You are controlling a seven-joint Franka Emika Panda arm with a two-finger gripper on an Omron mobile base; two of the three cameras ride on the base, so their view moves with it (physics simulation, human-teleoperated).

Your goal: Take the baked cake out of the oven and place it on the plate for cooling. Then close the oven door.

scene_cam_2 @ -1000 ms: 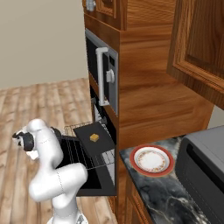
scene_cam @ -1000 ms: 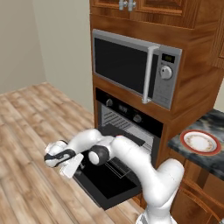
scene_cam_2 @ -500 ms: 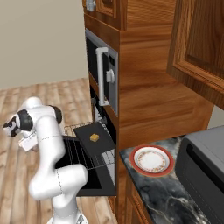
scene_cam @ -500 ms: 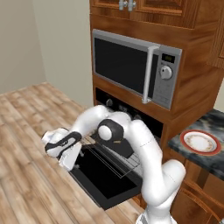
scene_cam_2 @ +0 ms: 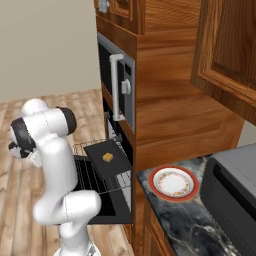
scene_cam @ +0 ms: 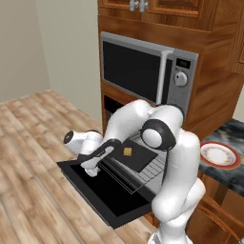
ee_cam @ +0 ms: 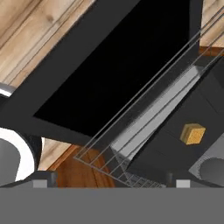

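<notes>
**Reaching in for the cake**

The gripper (scene_cam: 93,167) hangs released, jaws spread and empty, over the lowered oven door (scene_cam: 102,190). The baked cake (scene_cam: 127,151) sits apart from it, further in toward the oven (scene_cam_2: 112,150), resting on a dark baking tray (scene_cam: 138,157) that lies on the pulled-out wire rack (scene_cam_2: 92,172). The plate (scene_cam_2: 173,182) waits well beyond, on the dark counter.

To do this step well, I would swing the hand over the tray, align the fingers to straddle the small block squarely, and descend without catching the rack wires or nudging the tray.
</notes>
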